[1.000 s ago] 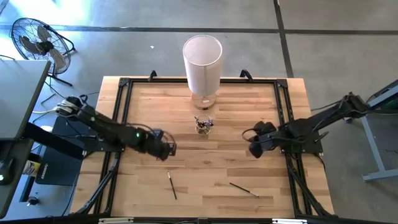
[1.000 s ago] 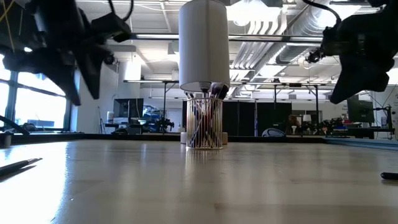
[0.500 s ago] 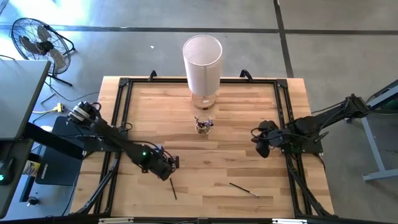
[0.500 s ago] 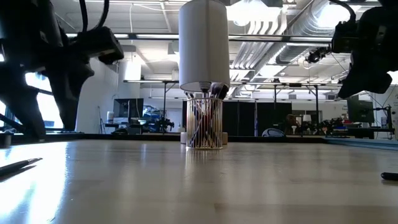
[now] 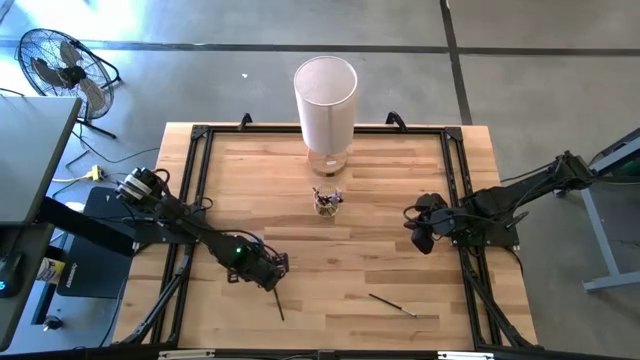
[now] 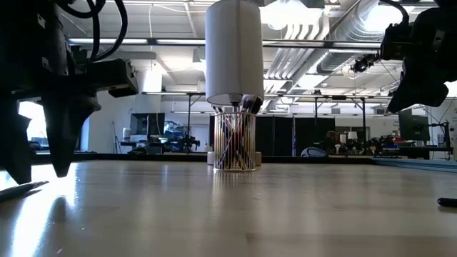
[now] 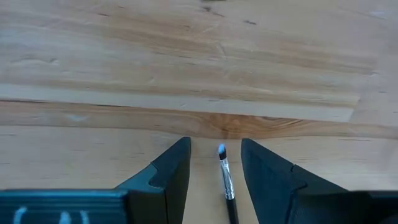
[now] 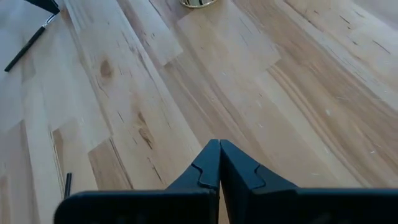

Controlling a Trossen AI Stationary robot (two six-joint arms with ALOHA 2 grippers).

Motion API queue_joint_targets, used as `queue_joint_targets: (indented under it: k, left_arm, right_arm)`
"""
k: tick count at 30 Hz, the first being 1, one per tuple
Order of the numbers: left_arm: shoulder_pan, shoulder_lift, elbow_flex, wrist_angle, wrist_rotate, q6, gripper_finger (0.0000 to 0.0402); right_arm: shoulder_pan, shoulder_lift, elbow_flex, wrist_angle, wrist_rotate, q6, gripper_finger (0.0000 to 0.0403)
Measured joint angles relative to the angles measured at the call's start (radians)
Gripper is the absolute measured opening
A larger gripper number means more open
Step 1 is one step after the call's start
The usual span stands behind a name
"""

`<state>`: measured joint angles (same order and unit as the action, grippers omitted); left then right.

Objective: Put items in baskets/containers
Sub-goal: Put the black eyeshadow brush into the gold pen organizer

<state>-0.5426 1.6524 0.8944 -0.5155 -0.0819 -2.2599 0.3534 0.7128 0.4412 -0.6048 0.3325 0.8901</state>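
Note:
A thin dark makeup brush (image 7: 225, 180) lies flat on the wooden table (image 5: 380, 170) near its front left. My left gripper (image 7: 215, 142) points down over it, open. One finger stands on each side of the brush's pale bristle end (image 7: 221, 150) without touching it. In the high view that gripper (image 5: 273, 279) covers the brush's far end. A second brush (image 5: 392, 302) lies near the front right. The small gold wire cup (image 5: 326, 203) at the table's middle holds several brushes upright. My right gripper (image 5: 420, 242) hangs shut above the right side, holding nothing.
A tall white cylinder (image 5: 326, 100) stands just behind the cup, at the table's far middle. A black frame (image 5: 196, 150) runs along the table's edges. Bare wood lies between the cup and both loose brushes. A fan (image 5: 58, 65) stands on the floor at the far left.
My left gripper has come down and toward the near edge, rolling its wrist, until its open fingers stand on either side of the front left brush. My right gripper has hardly moved, still shut. No brush has moved.

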Motion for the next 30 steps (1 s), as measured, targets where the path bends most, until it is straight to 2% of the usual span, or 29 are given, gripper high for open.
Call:
queue_joint_targets:
  k: [6, 14, 18, 30]
  left_arm:
    - [0.010, 0.001, -0.001, 0.010, 0.046, -0.021, 0.0142]
    - [0.010, 0.003, 0.002, 0.031, 0.057, -0.025, 0.0142]
    - [0.006, 0.005, 0.009, 0.082, 0.098, -0.028, 0.0142]
    - [0.007, 0.004, 0.009, -0.002, 0.023, -0.027, 0.0142]
  right_arm:
    - [0.000, 0.000, 0.000, 0.000, 0.001, -0.001, 0.0002]
    - [0.000, 0.000, 0.000, 0.000, 0.005, -0.009, 0.0002]
    - [0.000, 0.000, 0.000, 0.000, 0.006, -0.012, 0.0001]
    - [0.000, 0.000, 0.000, 0.007, 0.001, -0.017, 0.0002]
